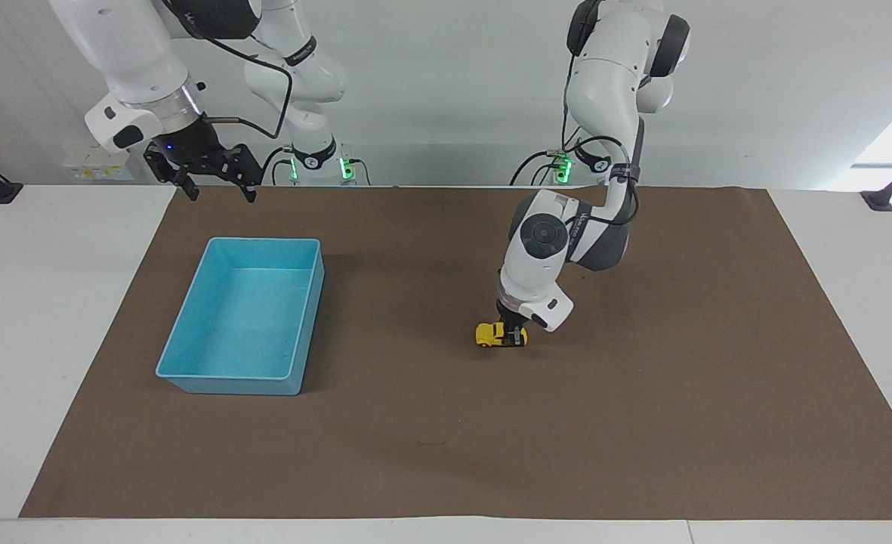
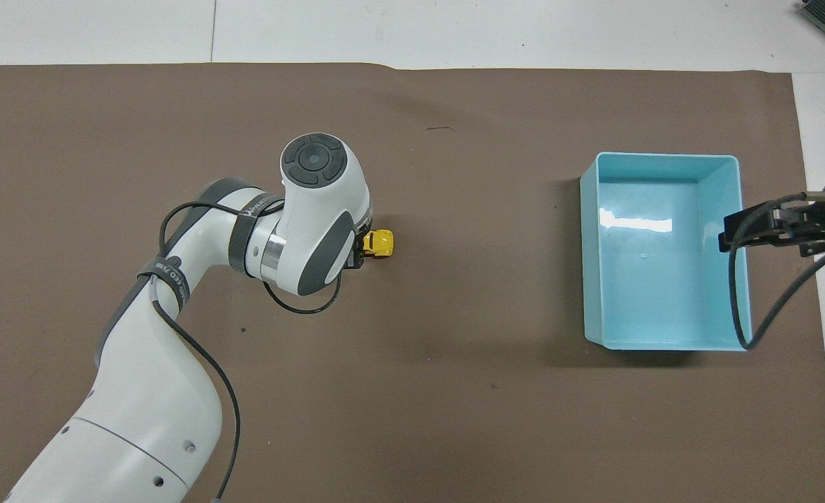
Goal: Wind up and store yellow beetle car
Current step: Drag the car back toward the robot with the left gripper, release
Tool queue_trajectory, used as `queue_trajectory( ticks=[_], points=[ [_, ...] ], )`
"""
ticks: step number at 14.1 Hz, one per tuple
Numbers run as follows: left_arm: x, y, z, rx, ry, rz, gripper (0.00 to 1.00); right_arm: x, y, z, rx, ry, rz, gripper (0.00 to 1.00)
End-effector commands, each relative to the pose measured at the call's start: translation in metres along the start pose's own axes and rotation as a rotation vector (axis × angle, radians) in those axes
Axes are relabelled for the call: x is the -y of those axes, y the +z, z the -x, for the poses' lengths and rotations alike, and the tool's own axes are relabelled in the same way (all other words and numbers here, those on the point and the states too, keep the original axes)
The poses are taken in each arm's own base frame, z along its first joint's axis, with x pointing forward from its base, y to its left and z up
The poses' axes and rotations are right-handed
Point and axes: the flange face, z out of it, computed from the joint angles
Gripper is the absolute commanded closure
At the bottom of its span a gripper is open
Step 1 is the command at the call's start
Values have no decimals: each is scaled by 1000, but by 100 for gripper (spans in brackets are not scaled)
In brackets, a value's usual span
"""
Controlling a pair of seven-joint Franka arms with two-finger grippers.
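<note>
Left gripper clamped on tiny yellow beetle-shaped toy car on brown mat, prob. wind-up step; next: let go of it on mat; right gripper waits w/ jaws open.

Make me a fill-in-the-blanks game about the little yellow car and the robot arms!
The left gripper is shut on the yellow beetle ____.
The car sits on the ____ mat.
The blue bin has ____ inside it.
The right gripper, open, waits over the mat's edge near the ____.

Missing words: car; brown; nothing; bin

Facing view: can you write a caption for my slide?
Left hand shut on the yellow beetle car on the brown mat; right hand waits open near the blue bin.
</note>
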Motion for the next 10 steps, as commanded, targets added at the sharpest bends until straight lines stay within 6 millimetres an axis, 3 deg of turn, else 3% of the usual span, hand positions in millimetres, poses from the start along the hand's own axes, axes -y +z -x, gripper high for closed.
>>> queue_trajectory(
  ticks=[1, 5, 10],
  points=[
    [-1, 22, -37, -4, -28, -21, 100, -1, -1, -1, -5, -15, -9, 0],
    [-14, 24, -68, -7, -56, -18, 99, -1, -1, -1, -5, -15, -9, 0],
    [-8, 39, -108, -12, -19, -30, 97, -1, -1, -1, -5, -15, -9, 0]
  ],
)
